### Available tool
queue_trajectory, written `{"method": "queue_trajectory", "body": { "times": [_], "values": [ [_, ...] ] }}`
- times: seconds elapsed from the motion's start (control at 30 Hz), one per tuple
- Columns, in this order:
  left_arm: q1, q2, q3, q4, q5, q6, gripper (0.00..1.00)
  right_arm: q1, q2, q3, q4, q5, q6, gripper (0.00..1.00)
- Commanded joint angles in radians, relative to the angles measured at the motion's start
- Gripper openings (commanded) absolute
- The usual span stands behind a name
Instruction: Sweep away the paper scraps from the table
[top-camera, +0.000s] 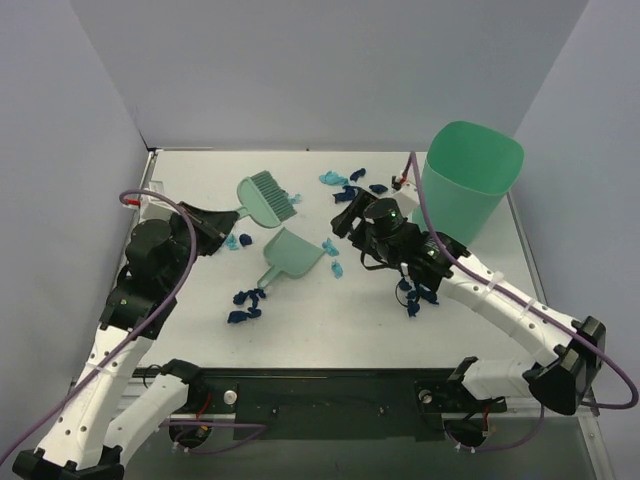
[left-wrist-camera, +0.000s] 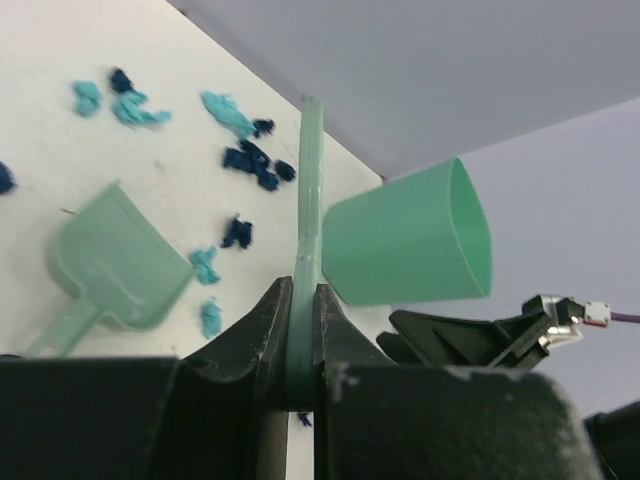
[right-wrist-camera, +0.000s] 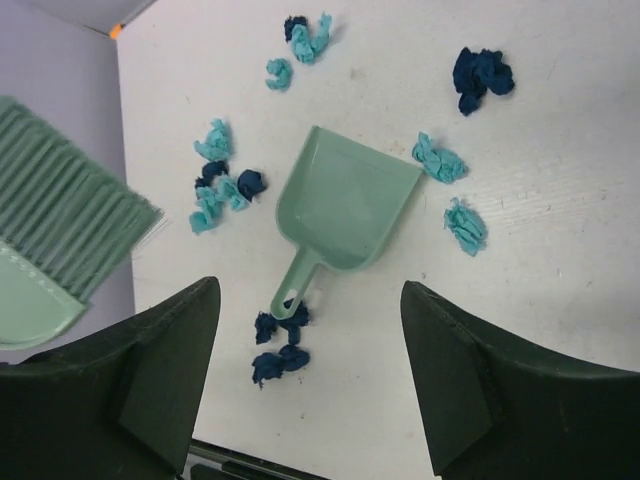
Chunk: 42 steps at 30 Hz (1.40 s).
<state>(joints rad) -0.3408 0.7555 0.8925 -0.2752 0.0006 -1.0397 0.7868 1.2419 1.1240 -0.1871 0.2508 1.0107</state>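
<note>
from above, the left gripper (top-camera: 222, 220) holds the one green brush (top-camera: 266, 196) by its handle and the right gripper (top-camera: 347, 222) hangs to the right of the one dustpan (top-camera: 292, 254). roughly fifteen teal and navy paper scraps (top-camera: 246, 305) lie strewn over the table (top-camera: 330, 330), some near the single bin (top-camera: 468, 180). the left wrist view shows fingers (left-wrist-camera: 262, 330) pinched tight on the thin handle. the right wrist view shows fingers (right-wrist-camera: 170, 370) spread wide facing the dustpan, so tool pickup looks half done, and next calls for lowering onto the pan's handle and closing.
</note>
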Motion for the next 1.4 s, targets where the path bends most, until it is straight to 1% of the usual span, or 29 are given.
{"method": "queue_trajectory", "body": {
  "times": [0.0,0.03,0.13,0.17,0.2,0.27,0.33,0.53,0.67,0.77,0.9,1.07,1.23,1.37],
  "values": [
    [0.005,0.042,0.178,-0.333,-0.247,0.223,0.00,0.097,0.174,0.129,-0.221,0.157,0.057,0.67],
    [0.008,0.054,0.219,-0.399,-0.316,0.231,0.00,0.113,0.232,0.158,-0.221,0.151,0.095,0.67],
    [0.011,0.077,0.302,-0.502,-0.466,0.270,0.00,0.178,0.341,0.210,-0.225,0.180,0.156,0.65],
    [0.011,0.087,0.316,-0.539,-0.490,0.274,0.00,0.190,0.388,0.239,-0.229,0.201,0.187,0.65],
    [0.013,0.090,0.336,-0.550,-0.529,0.282,0.00,0.216,0.412,0.276,-0.229,0.209,0.199,0.65],
    [0.013,0.100,0.364,-0.584,-0.576,0.288,0.00,0.245,0.511,0.331,-0.236,0.212,0.235,0.64],
    [0.016,0.114,0.378,-0.605,-0.600,0.291,0.00,0.268,0.571,0.384,-0.247,0.212,0.265,0.64],
    [0.017,0.125,0.391,-0.593,-0.610,0.294,0.00,0.295,0.677,0.447,-0.250,0.234,0.393,0.61],
    [0.019,0.130,0.391,-0.576,-0.608,0.300,0.00,0.301,0.740,0.494,-0.256,0.249,0.440,0.60],
    [0.020,0.137,0.385,-0.569,-0.607,0.306,0.00,0.301,0.790,0.551,-0.279,0.257,0.454,0.60],
    [0.022,0.133,0.376,-0.556,-0.594,0.311,0.00,0.302,0.852,0.580,-0.291,0.260,0.470,0.60],
    [0.022,0.133,0.375,-0.545,-0.587,0.317,0.00,0.298,0.886,0.588,-0.305,0.272,0.488,0.60],
    [0.025,0.133,0.370,-0.536,-0.583,0.323,0.00,0.301,0.938,0.637,-0.310,0.258,0.480,0.59],
    [0.025,0.134,0.368,-0.533,-0.582,0.329,0.00,0.304,0.947,0.646,-0.318,0.275,0.482,0.59]
  ]
}}
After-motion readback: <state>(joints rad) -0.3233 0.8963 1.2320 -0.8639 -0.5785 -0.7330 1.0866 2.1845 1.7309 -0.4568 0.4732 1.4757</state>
